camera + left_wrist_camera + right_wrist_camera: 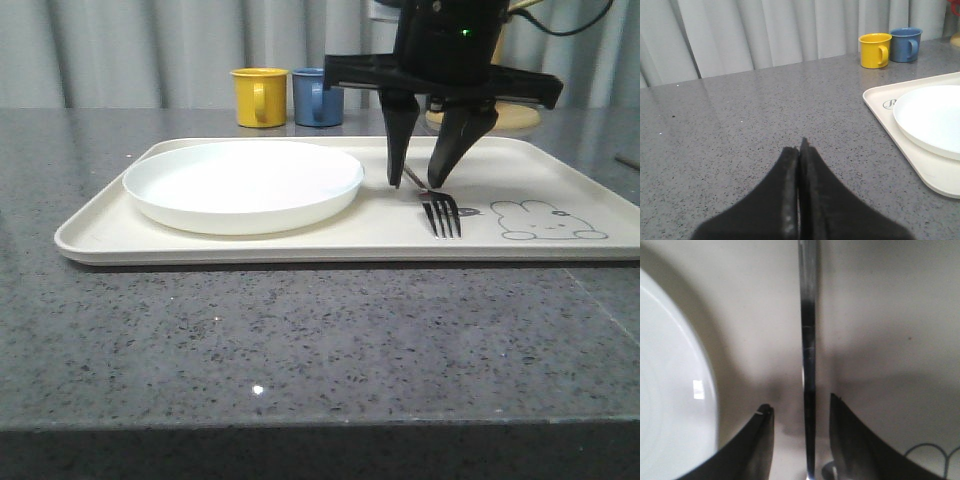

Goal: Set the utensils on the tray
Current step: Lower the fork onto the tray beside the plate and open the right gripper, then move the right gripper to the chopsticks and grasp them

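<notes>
Fork (441, 212) lies flat on the cream tray (300, 245), tines toward the camera in the front view, between the white plate (243, 184) and the printed rabbit drawing (545, 220). Handle runs back under the right gripper (421, 184).

Right gripper: jaws spread, straddling the fork handle (809, 370). In the right wrist view a gap shows on each side of the handle, so neither finger appears to press it. Released, not grasping.

Left gripper (799, 150): fingers pressed together, empty, hovering over bare grey countertop (750, 130) beside the tray's edge.

Yellow mug (258, 96) and blue mug (318, 96) stand behind the tray, apart from the action. I make out no other cutlery for certain.

Handling judgement: fork is slim polished metal, so rigid, light and slippery; low profile leaves little to pinch. Best hold would be across the narrow handle at mid-length, fingertips down to the tray surface, firm closure to stop twisting. Not fragile. Risk: sliding on the smooth tray if nudged, or knocking the plate rim close by.

Fork looks already placed.
</notes>
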Controlling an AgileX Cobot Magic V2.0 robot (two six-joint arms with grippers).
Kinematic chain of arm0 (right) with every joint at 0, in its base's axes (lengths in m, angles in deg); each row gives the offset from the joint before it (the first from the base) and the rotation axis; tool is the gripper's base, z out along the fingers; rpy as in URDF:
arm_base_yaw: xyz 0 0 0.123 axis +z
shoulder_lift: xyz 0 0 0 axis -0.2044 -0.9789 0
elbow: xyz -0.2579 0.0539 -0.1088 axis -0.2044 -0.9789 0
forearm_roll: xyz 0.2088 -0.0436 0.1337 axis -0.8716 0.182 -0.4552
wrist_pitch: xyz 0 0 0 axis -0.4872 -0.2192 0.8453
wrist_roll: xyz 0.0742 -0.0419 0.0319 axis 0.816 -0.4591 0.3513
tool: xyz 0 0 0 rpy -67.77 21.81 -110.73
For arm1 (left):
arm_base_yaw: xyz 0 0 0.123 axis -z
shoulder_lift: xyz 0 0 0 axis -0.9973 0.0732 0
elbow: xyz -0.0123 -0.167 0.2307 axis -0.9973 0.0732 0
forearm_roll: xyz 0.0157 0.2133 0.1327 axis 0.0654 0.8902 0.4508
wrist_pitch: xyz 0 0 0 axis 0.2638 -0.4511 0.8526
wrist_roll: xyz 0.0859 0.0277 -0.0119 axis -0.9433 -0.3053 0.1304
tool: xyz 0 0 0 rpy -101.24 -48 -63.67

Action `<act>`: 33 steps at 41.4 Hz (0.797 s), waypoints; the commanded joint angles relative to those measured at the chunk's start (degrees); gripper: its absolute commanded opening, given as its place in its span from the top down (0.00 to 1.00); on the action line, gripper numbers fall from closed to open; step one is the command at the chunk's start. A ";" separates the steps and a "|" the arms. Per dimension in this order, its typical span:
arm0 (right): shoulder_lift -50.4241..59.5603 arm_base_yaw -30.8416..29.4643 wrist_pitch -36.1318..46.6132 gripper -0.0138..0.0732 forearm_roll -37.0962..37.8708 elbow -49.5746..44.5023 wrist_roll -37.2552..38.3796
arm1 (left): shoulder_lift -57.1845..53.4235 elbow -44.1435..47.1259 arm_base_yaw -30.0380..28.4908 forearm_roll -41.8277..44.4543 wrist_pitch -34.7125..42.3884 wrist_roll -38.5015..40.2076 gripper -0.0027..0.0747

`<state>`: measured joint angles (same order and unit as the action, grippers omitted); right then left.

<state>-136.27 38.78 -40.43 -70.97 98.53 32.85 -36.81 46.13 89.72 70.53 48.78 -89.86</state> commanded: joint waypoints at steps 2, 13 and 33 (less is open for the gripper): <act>7.02 -1.68 0.75 0.48 0.11 1.92 -3.83 | 0.59 -1.67 0.02 -0.61 4.82 0.32 0.99; 13.87 -12.30 -4.63 0.48 -0.16 1.86 -13.55 | 0.59 -1.67 0.02 -0.61 4.82 0.32 0.99; 14.73 -31.75 -7.07 0.48 -0.34 -4.63 -26.28 | 0.59 -1.67 0.02 -0.61 4.82 0.32 0.99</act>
<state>-123.95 9.00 -50.17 -71.69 94.54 8.47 -36.81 46.13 89.72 70.53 48.78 -89.86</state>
